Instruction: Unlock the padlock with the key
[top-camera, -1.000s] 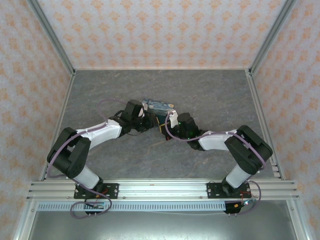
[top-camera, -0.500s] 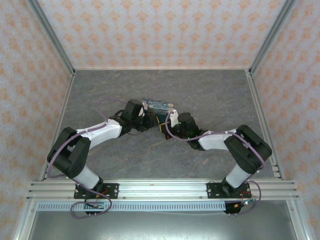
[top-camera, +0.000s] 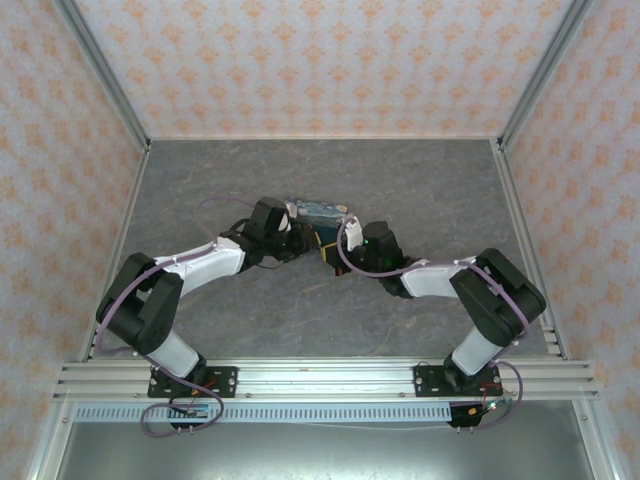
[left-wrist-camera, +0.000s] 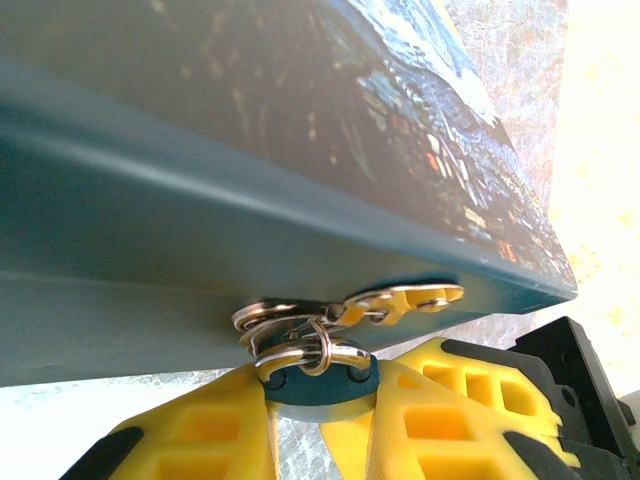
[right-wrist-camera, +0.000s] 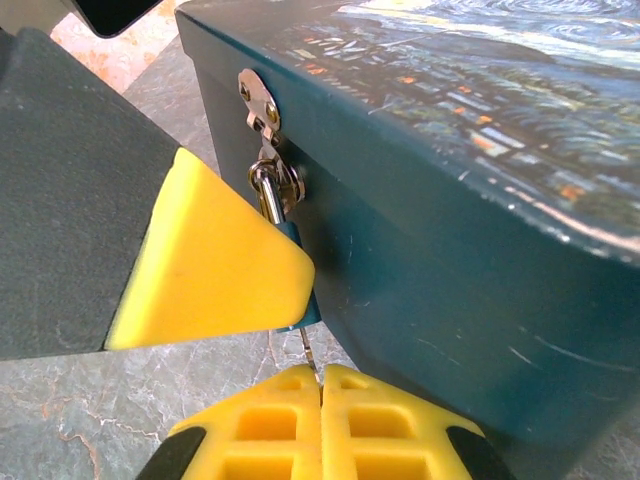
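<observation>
The small teal padlock (left-wrist-camera: 310, 385) hangs by its silver shackle from the hasp (left-wrist-camera: 345, 308) on the front of the night-sky painted box (top-camera: 316, 212). My left gripper (left-wrist-camera: 318, 420) is shut on the padlock body, a yellow finger on each side. In the right wrist view the padlock (right-wrist-camera: 300, 290) peeks out behind the left gripper's yellow finger (right-wrist-camera: 215, 265). My right gripper (right-wrist-camera: 321, 385) is shut on the thin metal key (right-wrist-camera: 309, 352), whose blade points up into the bottom of the padlock. Both grippers meet at the box's front (top-camera: 325, 245).
The box (right-wrist-camera: 470, 200) stands mid-table on the grey marbled floor (top-camera: 400, 180). Patterned walls close in the left, right and back. An aluminium rail (top-camera: 320, 375) carries both arm bases at the near edge.
My right gripper has crept up and slightly right toward the padlock, bringing the key to its underside. The left arm has stayed put on the padlock.
</observation>
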